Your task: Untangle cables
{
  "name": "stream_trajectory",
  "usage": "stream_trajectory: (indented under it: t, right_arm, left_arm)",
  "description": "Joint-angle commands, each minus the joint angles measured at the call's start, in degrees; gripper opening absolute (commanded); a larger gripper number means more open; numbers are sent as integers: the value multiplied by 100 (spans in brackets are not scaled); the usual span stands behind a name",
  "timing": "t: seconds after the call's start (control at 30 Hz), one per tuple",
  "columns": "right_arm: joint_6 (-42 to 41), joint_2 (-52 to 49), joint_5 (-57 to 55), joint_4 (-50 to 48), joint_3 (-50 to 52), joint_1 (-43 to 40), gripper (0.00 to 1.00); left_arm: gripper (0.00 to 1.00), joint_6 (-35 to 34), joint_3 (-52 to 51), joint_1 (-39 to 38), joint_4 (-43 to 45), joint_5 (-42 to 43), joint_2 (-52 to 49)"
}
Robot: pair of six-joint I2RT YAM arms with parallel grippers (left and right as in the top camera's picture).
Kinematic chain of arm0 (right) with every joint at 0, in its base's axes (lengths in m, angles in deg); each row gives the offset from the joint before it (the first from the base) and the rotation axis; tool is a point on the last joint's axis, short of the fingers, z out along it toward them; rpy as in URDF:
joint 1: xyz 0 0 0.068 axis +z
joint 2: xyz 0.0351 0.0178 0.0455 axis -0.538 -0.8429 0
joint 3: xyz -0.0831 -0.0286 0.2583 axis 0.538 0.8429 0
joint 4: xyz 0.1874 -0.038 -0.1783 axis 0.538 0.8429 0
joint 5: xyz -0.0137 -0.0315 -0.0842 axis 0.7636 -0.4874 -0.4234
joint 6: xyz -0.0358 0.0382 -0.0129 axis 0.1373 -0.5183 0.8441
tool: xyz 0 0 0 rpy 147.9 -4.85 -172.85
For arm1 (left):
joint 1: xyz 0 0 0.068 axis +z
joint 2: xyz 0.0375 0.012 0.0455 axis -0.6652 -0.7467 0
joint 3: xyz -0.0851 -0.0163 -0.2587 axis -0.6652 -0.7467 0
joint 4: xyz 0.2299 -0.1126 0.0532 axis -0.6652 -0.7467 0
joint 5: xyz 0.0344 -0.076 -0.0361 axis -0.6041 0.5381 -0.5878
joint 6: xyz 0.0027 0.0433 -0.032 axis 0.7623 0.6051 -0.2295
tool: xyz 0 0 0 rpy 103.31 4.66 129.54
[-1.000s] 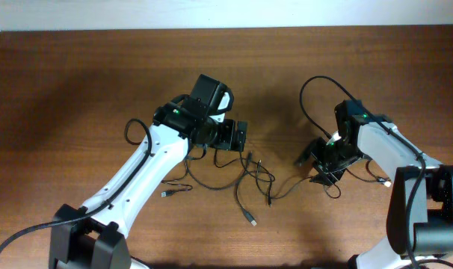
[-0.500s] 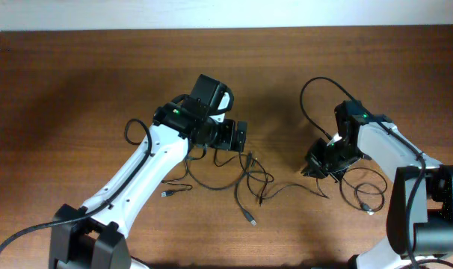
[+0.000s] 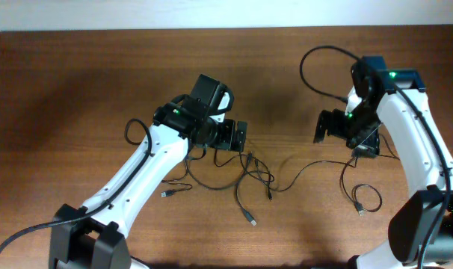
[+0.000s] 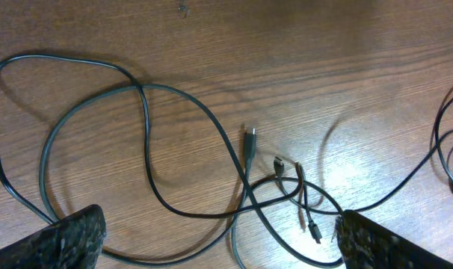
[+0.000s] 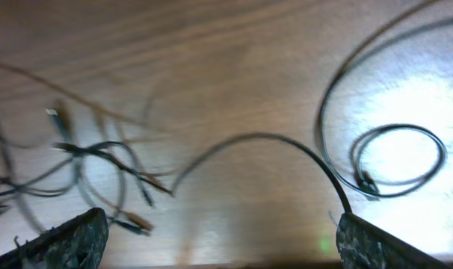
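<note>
The thin black flexible cables with small plug ends (image 3: 245, 175) lie on the brown wooden surface (image 3: 77, 82), and the job looks only partly done. The main bunch sits just ahead of and below the left fingers (image 3: 240, 137). In the left wrist view, several loops cross one another in the space between the two fingers, with three small plugs (image 4: 249, 139) close together near the crossing. That knot is not yet opened.

One long strand (image 3: 309, 170) runs from the bunch towards the right fingers (image 3: 322, 128). Beyond them, on the side away from the bunch, a small coil (image 3: 365, 199) lies on its own. This strand appears the most nearly freed, though its near end is not yet clear of the bunch.

The left fingers are spread wide and grip nothing; they hang over the tangle. The right fingers are also spread wide. In the right wrist view the long strand arcs up between them and ends at the tip of one finger (image 5: 365, 240). Whether it is hooked there or merely passes under cannot be told.

What is left, by this reading, is to draw that strand clear and then part the crossed loops.

No container shows in any view.
</note>
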Motion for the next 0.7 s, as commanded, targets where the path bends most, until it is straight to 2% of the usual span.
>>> stream_trajectory:
  t: [0.0, 0.2, 0.23, 0.3, 0.33, 0.37, 0.4, 0.43, 0.53, 0.57, 0.6, 0.67]
  right_arm:
    - [-92, -96, -955, 190, 354, 37, 98]
    - [-1106, -98, -3158, 199, 599, 26, 99]
    - [-1099, -98, -3095, 111, 599, 26, 98]
    - [297, -98, -1316, -140, 599, 28, 99]
    - [1434, -98, 44, -122, 599, 37, 66]
    - [1648, -96, 247, -107, 597, 35, 24]
    - [1646, -96, 109, -109, 597, 35, 23]
    - [1532, -96, -168, -111, 597, 35, 30]
    - [50, -96, -2039, 157, 599, 28, 74]
    - [-282, -96, -2544, 210, 599, 15, 83]
    - [-481, -96, -2879, 188, 599, -52, 87]
    - [-505, -103, -2789, 146, 616, -225, 89]
  left_arm:
    - [99, 17, 24, 9, 11, 57, -48]
    - [99, 17, 24, 9, 11, 57, -48]
    - [99, 17, 24, 9, 11, 57, -48]
    - [99, 17, 24, 9, 11, 57, -48]
    - [99, 17, 24, 9, 11, 57, -48]
    - [99, 17, 24, 9, 11, 57, -48]
    - [99, 17, 24, 9, 11, 57, -48]
    - [99, 17, 24, 9, 11, 57, -48]
    - [99, 17, 24, 9, 11, 57, -48]
    - [99, 17, 24, 9, 11, 57, -48]
    - [100, 17, 24, 9, 11, 57, -48]
    - [99, 17, 24, 9, 11, 57, -48]
